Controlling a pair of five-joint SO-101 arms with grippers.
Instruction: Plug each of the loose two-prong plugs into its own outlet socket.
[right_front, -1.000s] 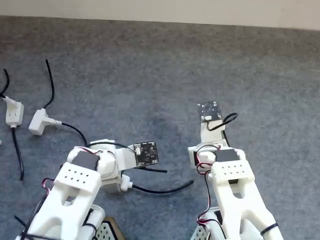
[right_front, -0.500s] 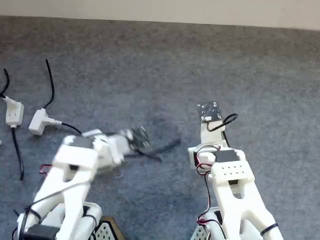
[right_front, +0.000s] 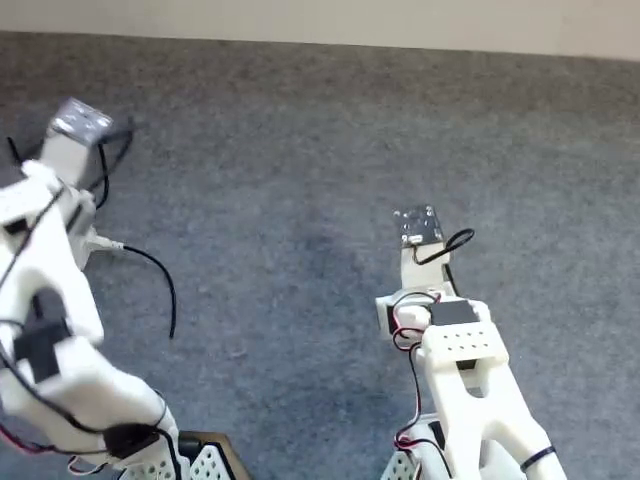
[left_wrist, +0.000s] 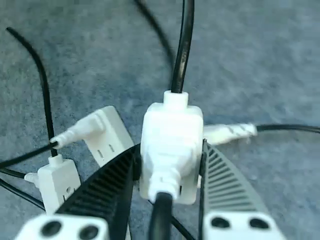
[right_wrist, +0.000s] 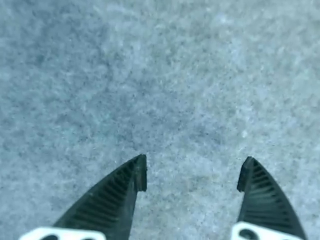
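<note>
My left gripper (left_wrist: 169, 147) is shut on a white outlet socket with a plug (left_wrist: 172, 145) in it; black cord leaves it at both ends. It hangs over the carpet just above a white outlet socket (left_wrist: 107, 140) showing two slots. A third white socket block (left_wrist: 57, 182) lies close by, and another white plug (left_wrist: 230, 132) with a black cord lies on the other side. In the high view the left arm (right_front: 40, 260) stands at the far left and covers the sockets. My right gripper (right_wrist: 194, 162) is open over bare carpet.
Grey carpet covers the whole table. A black cord (right_front: 160, 280) trails from under the left arm toward the middle. The right arm (right_front: 455, 350) stands at the centre right. Several black cords (left_wrist: 40, 90) cross the carpet around the sockets.
The left arm has swung from the middle of the table to the far left, carrying the socket with its plug and cords over the other sockets. The right arm has not moved.
</note>
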